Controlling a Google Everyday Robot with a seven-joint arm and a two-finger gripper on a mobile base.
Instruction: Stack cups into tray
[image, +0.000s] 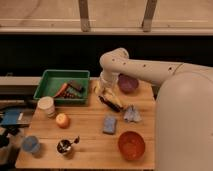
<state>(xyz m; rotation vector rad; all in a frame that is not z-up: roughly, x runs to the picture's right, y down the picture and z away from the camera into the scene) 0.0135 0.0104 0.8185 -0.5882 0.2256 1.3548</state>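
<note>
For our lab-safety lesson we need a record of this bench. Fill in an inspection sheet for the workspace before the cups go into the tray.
Surface: wooden table, things spread across it.
Job's things: white cup and light-blue cup stand apart at the table's left, both outside the green tray, which holds a few dark and reddish items.
Clutter: purple bowl, orange bowl, metal cup with utensil, orange fruit, blue sponge.
Grippers: gripper low over the table between tray and purple bowl, away from both cups.
Cables: nothing seen.
Surroundings: robot's white body at right; dark wall behind.
</note>
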